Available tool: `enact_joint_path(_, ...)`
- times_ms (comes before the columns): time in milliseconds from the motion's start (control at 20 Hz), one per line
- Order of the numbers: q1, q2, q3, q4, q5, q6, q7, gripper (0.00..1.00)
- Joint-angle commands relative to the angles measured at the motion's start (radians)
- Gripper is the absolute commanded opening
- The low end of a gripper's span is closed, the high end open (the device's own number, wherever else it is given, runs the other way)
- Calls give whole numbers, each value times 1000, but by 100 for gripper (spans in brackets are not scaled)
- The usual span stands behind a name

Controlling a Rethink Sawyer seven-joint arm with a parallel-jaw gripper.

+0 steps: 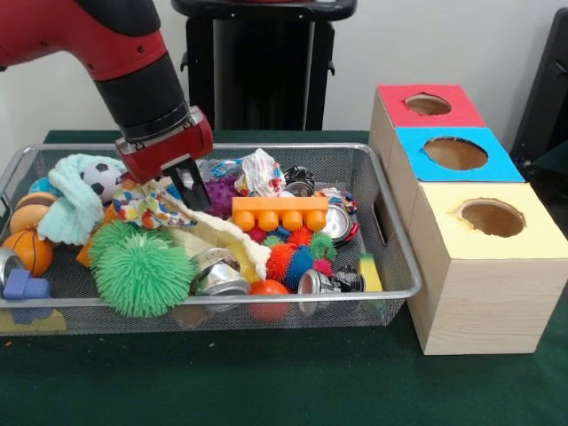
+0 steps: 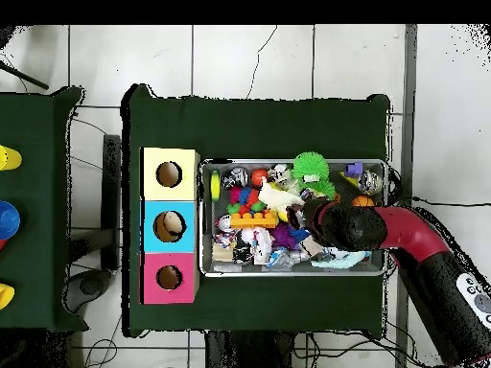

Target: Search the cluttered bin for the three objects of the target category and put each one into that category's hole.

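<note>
Wire mesh bin (image 1: pixel 395 232) taken as landmark, sitting on green table cloth (image 1: pixel 266 382). Gripper (image 1: pixel 175 184) lowered into bin's left-centre, tips down among the clutter, just above a patterned fabric piece (image 1: pixel 146 206) and a cream cloth (image 1: pixel 217 235). Jaw state: closed, as far as front view shows; tips hidden under the arm in overhead view.

Contents of bin, front view: green spiky ball (image 1: pixel 142 271) at front left; crushed cans at front centre (image 1: pixel 217 273), front right (image 1: pixel 324 282) and right (image 1: pixel 337 222); orange studded block (image 1: pixel 280 213) at centre; small spiky balls, red, blue and green (image 1: pixel 297 257), below the block; mint cloth (image 1: pixel 75 200) and soccer ball (image 1: pixel 102 177) at back left; basketball (image 1: pixel 31 251) at left wall.

Wooden sorting box (image 1: pixel 479 293) just beside bin's right wall, with red (image 1: pixel 428 105), blue (image 1: pixel 455 153) and yellow (image 1: pixel 492 217) holes.
</note>
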Motion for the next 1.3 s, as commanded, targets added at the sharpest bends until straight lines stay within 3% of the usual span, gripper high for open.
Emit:
enact_joint_path(50,2,15,50,-57,-36,129,-355,0)
enact_joint_path(450,69,20,-9,-17,-86,39,-248,0)
enact_joint_path(800,239,58,-127,-23,-194,-148,33,0)
enact_joint_path(1300,307,92,-218,-46,-184,-277,76,0)
